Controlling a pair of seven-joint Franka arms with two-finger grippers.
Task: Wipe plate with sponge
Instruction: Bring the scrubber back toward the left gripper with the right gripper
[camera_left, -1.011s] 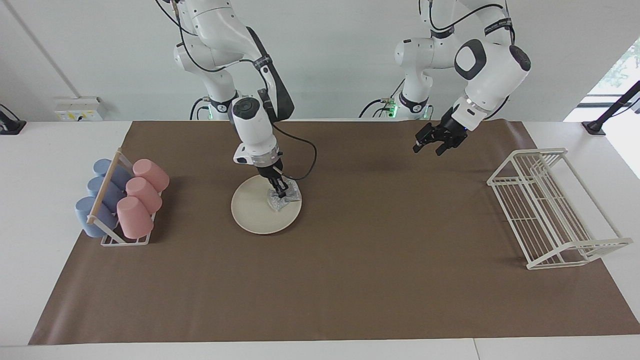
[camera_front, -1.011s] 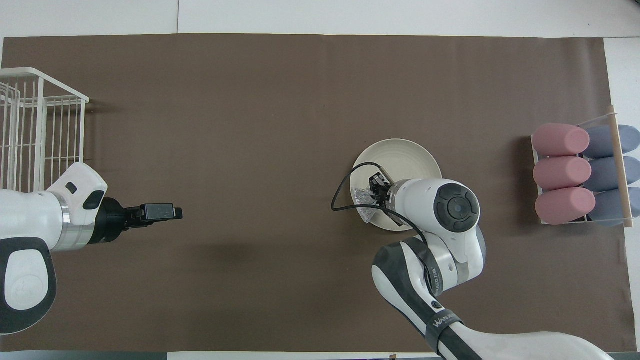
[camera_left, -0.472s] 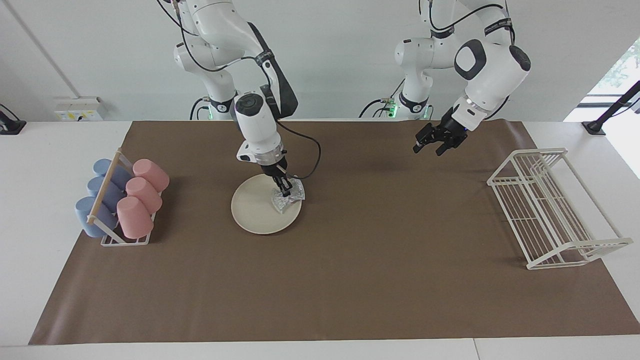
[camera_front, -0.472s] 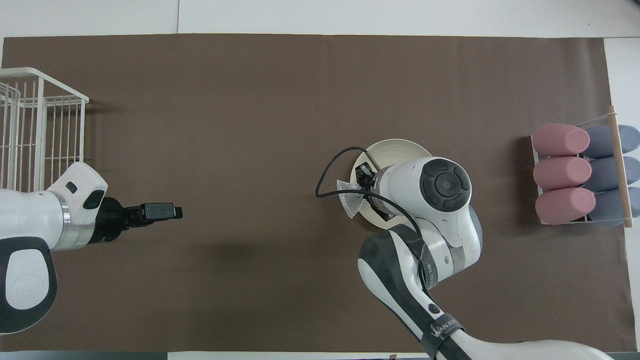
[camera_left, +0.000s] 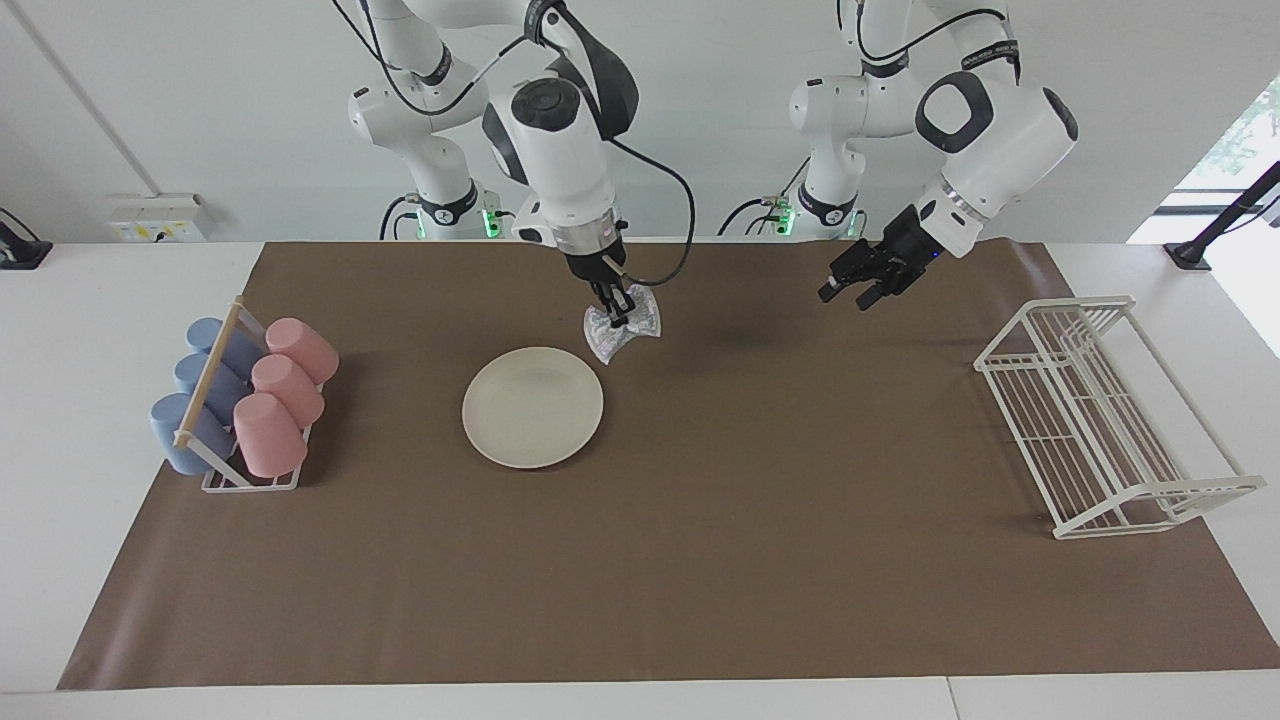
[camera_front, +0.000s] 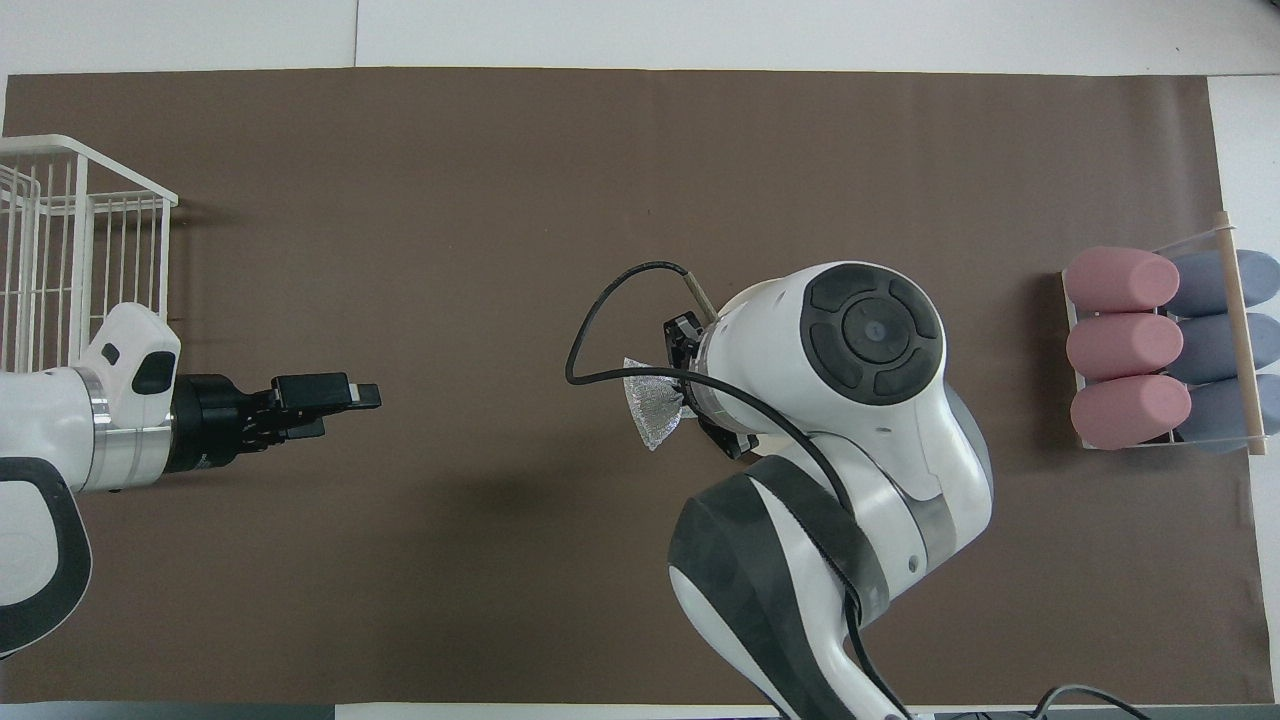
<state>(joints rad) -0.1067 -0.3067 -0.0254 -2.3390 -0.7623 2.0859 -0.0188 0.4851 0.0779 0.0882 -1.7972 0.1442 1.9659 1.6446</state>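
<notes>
The right arm reaches out from its base and bends down at the wrist, so the right gripper (camera_left: 613, 306) hangs in the air above the brown mat (camera_left: 700, 560), fingers pointing down and pinched tight on the sponge (camera_left: 622, 330) — the pad dangles below the fingertips, clear of the mat. The left arm is starting to move, elbow high, forearm sloping down toward the mat's middle; the left gripper (camera_left: 853, 290) hovers over the mat near the edge closest to the robots, its fingers spread apart — nothing between them.
</notes>
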